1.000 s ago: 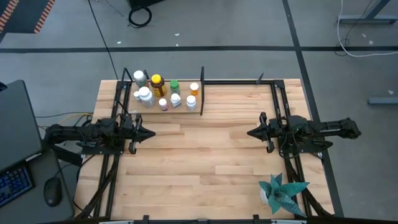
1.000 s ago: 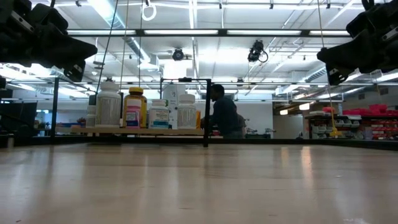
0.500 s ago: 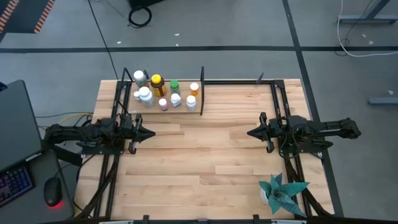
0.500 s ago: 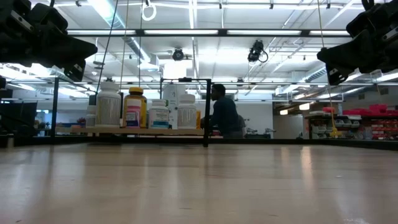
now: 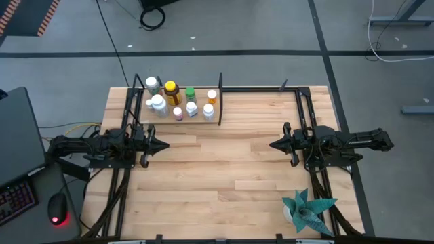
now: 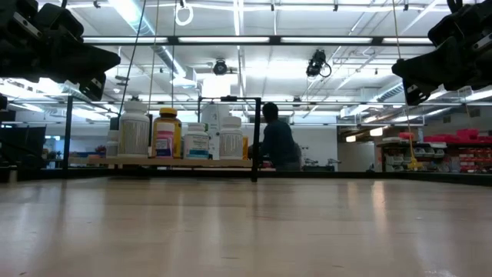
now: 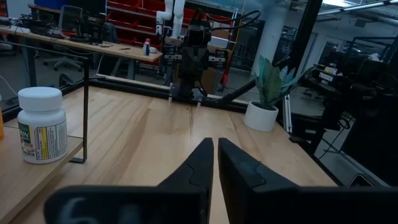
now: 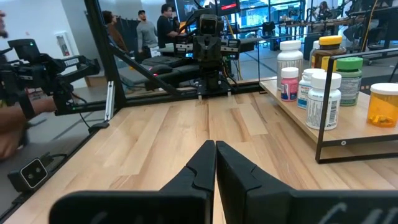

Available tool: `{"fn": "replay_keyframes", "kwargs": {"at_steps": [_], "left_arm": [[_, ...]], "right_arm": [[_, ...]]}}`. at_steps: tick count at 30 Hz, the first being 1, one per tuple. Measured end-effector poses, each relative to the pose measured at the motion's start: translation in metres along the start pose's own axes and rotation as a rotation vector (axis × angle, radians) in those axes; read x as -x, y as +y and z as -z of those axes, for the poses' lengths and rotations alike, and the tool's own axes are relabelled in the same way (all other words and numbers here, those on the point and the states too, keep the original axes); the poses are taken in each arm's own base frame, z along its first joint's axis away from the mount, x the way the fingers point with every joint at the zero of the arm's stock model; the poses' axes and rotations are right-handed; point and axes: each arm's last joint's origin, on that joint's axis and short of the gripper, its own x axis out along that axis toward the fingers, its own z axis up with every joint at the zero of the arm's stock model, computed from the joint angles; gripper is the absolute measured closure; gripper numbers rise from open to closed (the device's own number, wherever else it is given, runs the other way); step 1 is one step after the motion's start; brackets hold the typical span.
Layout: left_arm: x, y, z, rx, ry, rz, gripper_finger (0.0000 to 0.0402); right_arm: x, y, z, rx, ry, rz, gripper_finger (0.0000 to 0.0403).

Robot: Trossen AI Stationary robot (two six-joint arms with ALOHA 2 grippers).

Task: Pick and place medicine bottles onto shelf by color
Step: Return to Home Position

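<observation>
Left gripper (image 5: 165,146) hangs over the table's (image 5: 224,177) left side, fingers pressed together, empty. Right gripper (image 5: 272,144) faces it from the right (same story: fingers together, nothing held). Bottles (image 5: 159,104) stand clustered on the shelf (image 6: 177,162), left of the divider (image 5: 220,102); nine, perhaps, since they overlap.
</observation>
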Motion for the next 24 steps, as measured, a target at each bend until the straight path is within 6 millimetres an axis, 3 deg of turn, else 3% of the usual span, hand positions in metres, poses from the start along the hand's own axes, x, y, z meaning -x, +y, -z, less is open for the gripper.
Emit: {"fn": "replay_keyframes", "kwargs": {"at_steps": [24], "left_arm": [[-0.0004, 0.0000, -0.0003, -0.001, 0.002, -0.002, 0.0366]], "right_arm": [[0.0000, 0.0000, 0.0000, 0.000, 0.000, 0.000, 0.0384]]}}
